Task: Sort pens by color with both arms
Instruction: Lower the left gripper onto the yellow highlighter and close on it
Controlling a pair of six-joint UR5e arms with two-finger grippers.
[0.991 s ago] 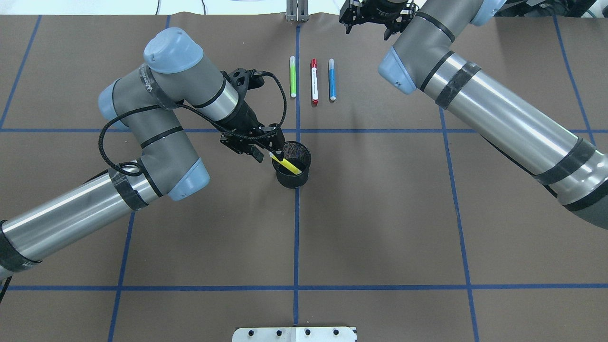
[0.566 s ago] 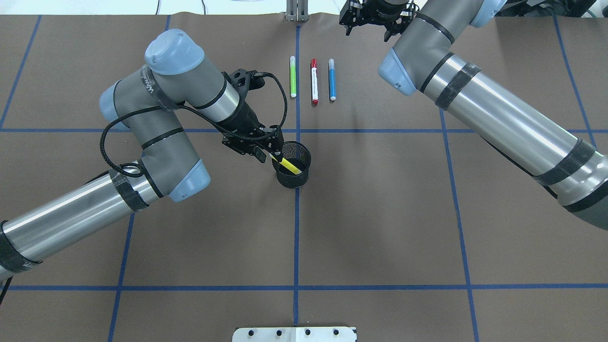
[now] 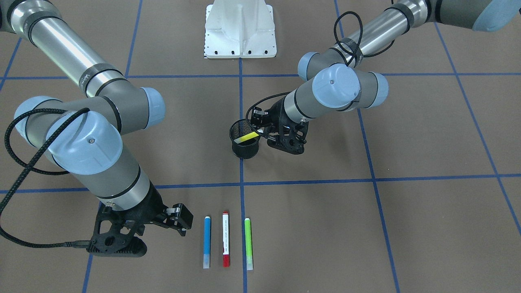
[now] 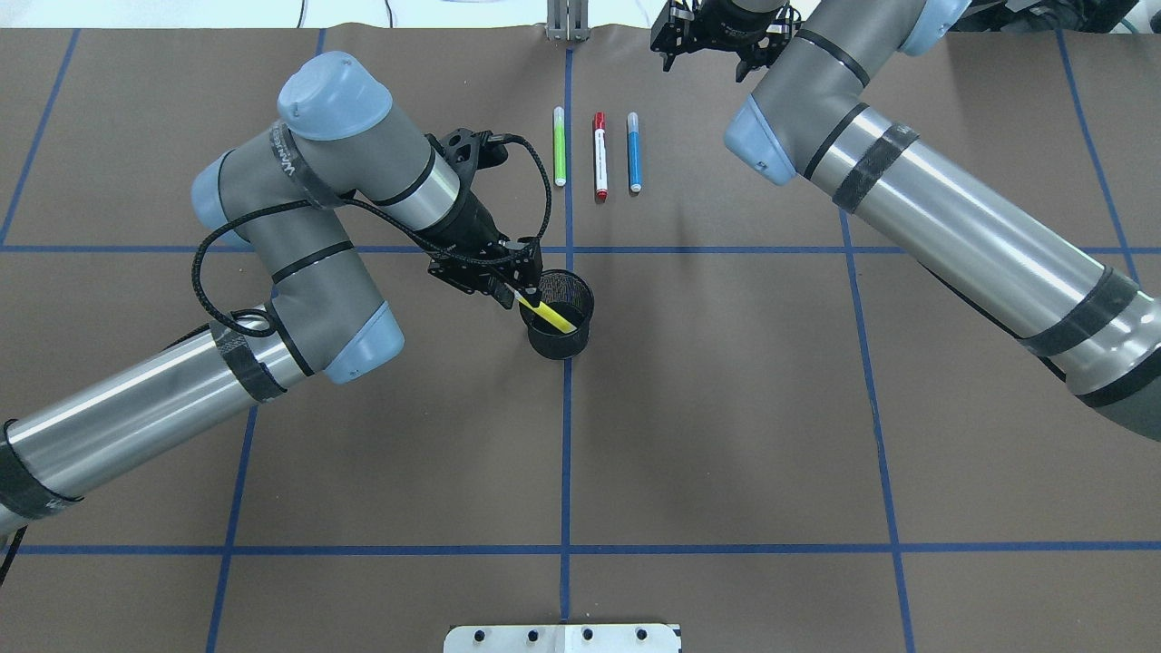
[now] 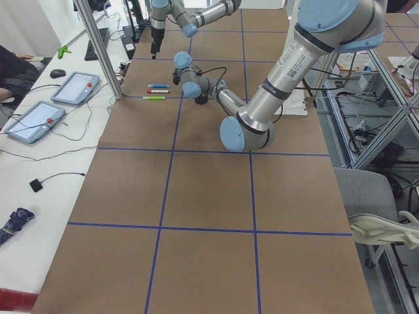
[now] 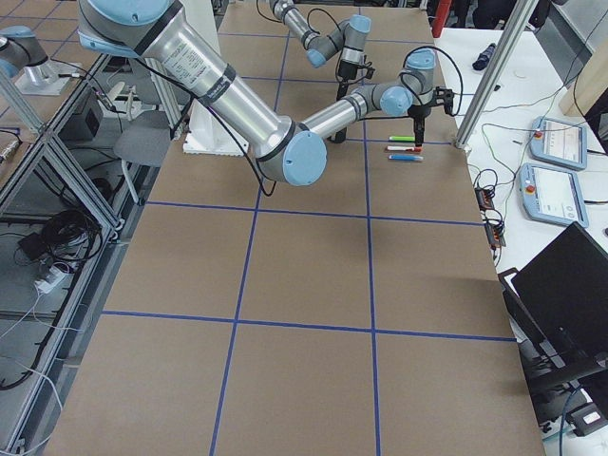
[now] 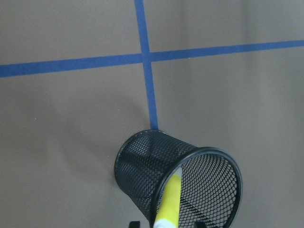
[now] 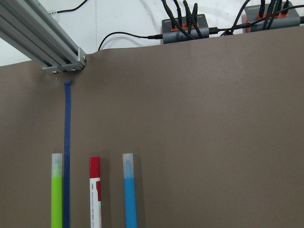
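Observation:
The yellow pen (image 4: pixel 549 315) leans inside the black mesh cup (image 4: pixel 560 340), its pale end sticking out over the rim. It also shows in the front view (image 3: pixel 246 138) and the left wrist view (image 7: pixel 170 197). My left gripper (image 4: pixel 519 292) is at that pale end with its fingers on either side, open, not clamped on it. The green pen (image 4: pixel 560 147), the white pen with red caps (image 4: pixel 600 156) and the blue pen (image 4: pixel 634 152) lie side by side on the far mat. My right gripper (image 3: pixel 182 220) is open and empty, beside the blue pen (image 3: pixel 207 241).
The white pedestal base (image 3: pixel 240 30) stands at the robot's edge of the table. An aluminium post (image 4: pixel 567 20) stands at the far edge behind the pens. Blue tape lines cross the brown mat. The right arm's forearm (image 4: pixel 952 218) spans the right half.
My left gripper has stayed at the pen's pale end. The yellow pen and the cup have not moved. The right arm is nearly still.

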